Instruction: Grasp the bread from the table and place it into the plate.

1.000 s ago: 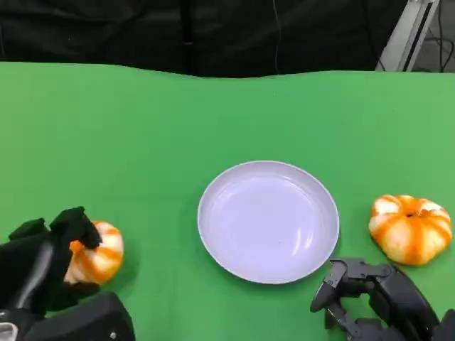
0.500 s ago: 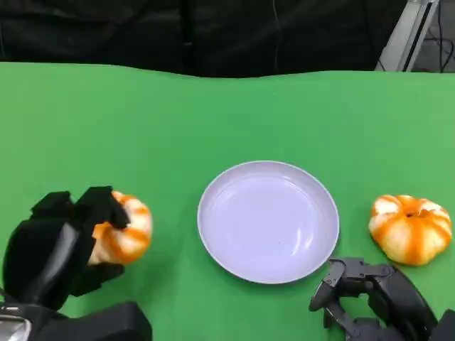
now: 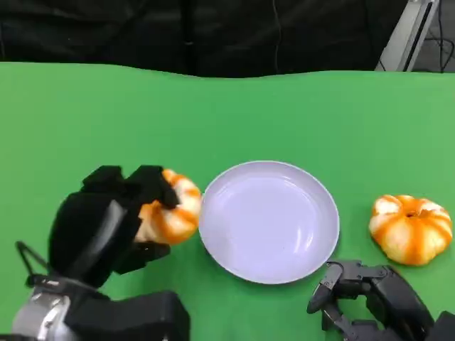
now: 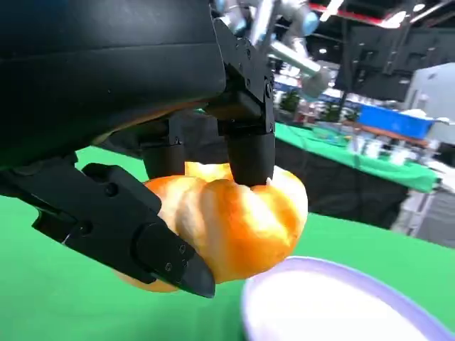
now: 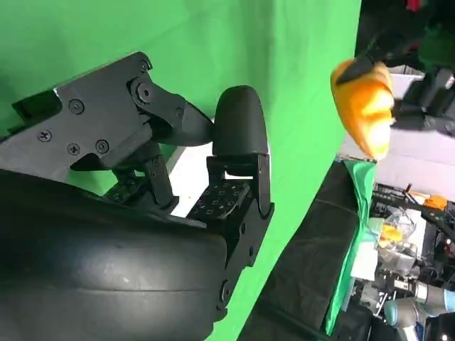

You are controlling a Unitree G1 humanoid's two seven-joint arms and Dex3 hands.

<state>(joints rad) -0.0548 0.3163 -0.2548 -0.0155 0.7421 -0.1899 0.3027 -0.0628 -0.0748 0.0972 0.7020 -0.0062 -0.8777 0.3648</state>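
My left hand (image 3: 106,220) grips an orange-and-white swirled bread (image 3: 169,212) and holds it above the green table, just left of the white plate's (image 3: 313,241) rim. In the left wrist view the black fingers (image 4: 245,153) wrap the bread (image 4: 242,220), with the plate (image 4: 334,305) right beside it. A second bread (image 3: 410,227) of the same look lies on the table to the right of the plate. My right hand (image 3: 370,298) rests low near the front edge, below that second bread, holding nothing, its fingers closed. From the right wrist view the held bread (image 5: 364,106) shows far off.
The green cloth (image 3: 213,114) covers the whole table, with a dark curtain behind it. A metal frame leg (image 3: 409,32) stands at the back right corner.
My left hand has carried the bread up and to the right, from the table's front left to the plate's left rim. The right hand and the second bread have stayed put.
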